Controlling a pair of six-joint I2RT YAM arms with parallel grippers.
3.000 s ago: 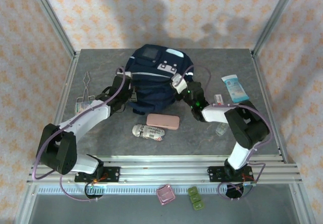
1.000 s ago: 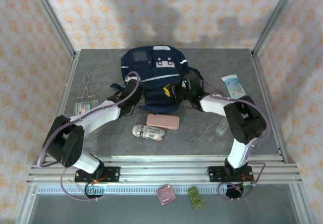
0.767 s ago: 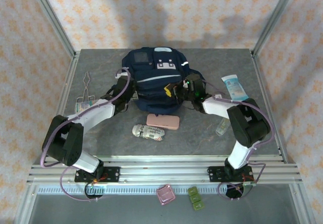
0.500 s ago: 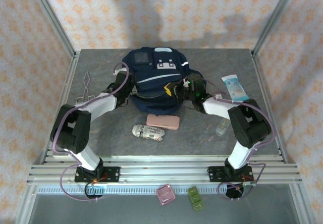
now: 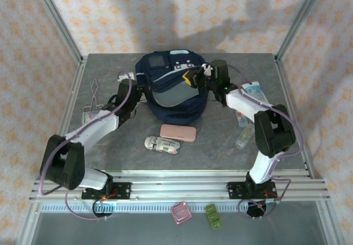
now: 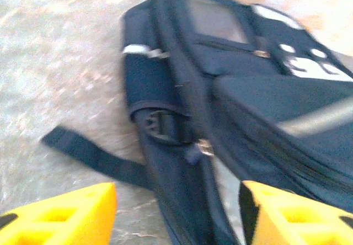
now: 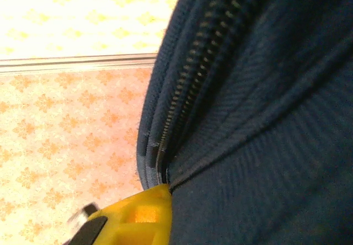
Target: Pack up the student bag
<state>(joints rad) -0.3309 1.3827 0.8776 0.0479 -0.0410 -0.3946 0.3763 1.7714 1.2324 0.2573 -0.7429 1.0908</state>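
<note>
Above the table [image 5: 110,145], bag [image 5: 176,99] is lying centre-back, right gripper [image 5: 194,78] pinching its rim and holding the mouth open. Left wrist: left gripper [image 6: 176,206] is gaping, empty, beside the bag's side, probably best taking the opposite rim. Right wrist: fabric beside zip [image 7: 187,107] is being clamped; gentle pulling seems wise.

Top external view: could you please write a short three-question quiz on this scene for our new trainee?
1. True or false: the pink rectangular case lies inside the navy-blue fabric backpack.
2. What are the right arm's jaws closed on? A) the backpack's zipped edge B) a white-and-blue tube C) a rolled printed packet
3. In a word or two, how do the left arm's jaws stand?

Key
1. False: it lies on the grey tabletop, in front of the backpack.
2. A
3. Open, holding nothing.
</note>
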